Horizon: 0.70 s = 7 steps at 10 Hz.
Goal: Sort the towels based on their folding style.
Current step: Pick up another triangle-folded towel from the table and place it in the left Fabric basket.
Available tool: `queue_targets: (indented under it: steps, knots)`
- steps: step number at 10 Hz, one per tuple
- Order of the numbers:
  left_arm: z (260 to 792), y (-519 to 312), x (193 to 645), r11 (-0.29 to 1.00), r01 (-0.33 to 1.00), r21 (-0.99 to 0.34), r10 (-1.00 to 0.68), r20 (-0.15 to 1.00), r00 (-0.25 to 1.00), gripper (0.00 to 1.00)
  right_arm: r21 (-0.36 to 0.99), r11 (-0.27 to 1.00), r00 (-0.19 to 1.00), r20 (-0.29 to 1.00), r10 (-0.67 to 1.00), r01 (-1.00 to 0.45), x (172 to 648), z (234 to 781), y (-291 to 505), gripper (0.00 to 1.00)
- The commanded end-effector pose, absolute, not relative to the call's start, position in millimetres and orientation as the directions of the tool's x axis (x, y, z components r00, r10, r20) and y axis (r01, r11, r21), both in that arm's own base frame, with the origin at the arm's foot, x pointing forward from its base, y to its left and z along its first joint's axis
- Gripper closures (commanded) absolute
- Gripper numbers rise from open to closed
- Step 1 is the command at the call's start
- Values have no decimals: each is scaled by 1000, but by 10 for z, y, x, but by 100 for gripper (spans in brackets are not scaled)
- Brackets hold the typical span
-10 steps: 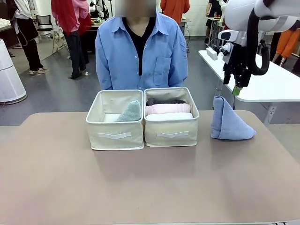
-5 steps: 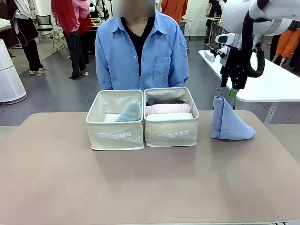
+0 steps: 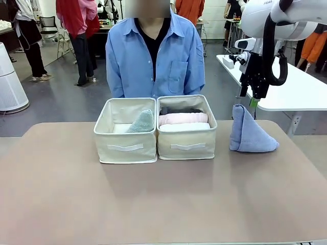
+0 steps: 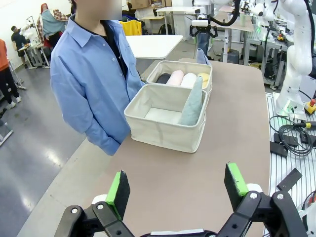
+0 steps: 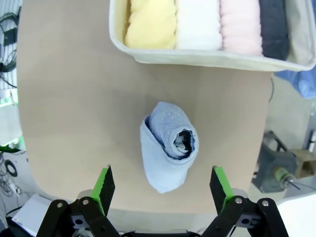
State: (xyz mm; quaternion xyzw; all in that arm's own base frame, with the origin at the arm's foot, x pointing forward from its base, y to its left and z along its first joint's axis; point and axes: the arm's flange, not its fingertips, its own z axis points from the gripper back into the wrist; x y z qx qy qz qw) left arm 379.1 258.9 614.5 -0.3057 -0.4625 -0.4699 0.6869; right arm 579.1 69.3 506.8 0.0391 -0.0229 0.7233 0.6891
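Front view, from the near edge outward: the bare brown-grey table (image 3: 163,204) carries two beige fabric bins side by side and touching. The left bin (image 3: 125,148) holds the pale green terry towel folded into a pointed cone (image 3: 142,122), which leans against the wall shared with the right bin (image 3: 187,147). That one holds cylinder rolls packed in a row, white (image 3: 184,127), then pink (image 3: 182,118), then dark grey (image 3: 176,110). The right wrist view adds a yellow roll (image 5: 150,22) on the robot's side of the white one. Right of the bins and clear of them, the light blue cone towel (image 3: 248,132) stands upright on the table. To the right of its tip hangs the right gripper (image 3: 254,102), jaws spread wide, touching nothing. In the left wrist view the left gripper (image 4: 177,185) hovers over the table's left end, jaws likewise wide apart and empty. A person in a blue shirt (image 3: 153,56) stands behind the bins.
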Motion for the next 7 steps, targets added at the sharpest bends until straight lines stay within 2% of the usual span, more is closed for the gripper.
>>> queue_targets:
  steps: [1, 7]
  knots:
    - [6141, 2581, 3782, 376, 926, 33, -348, 931, 108, 0, 69, -45, -35, 137, 990, -997, 6057, 4959, 633, 0]
    - [6141, 2581, 3782, 376, 926, 33, -348, 931, 108, 0, 198, -73, -42, 159, 986, -978, 6292, 4625, 690, 0]
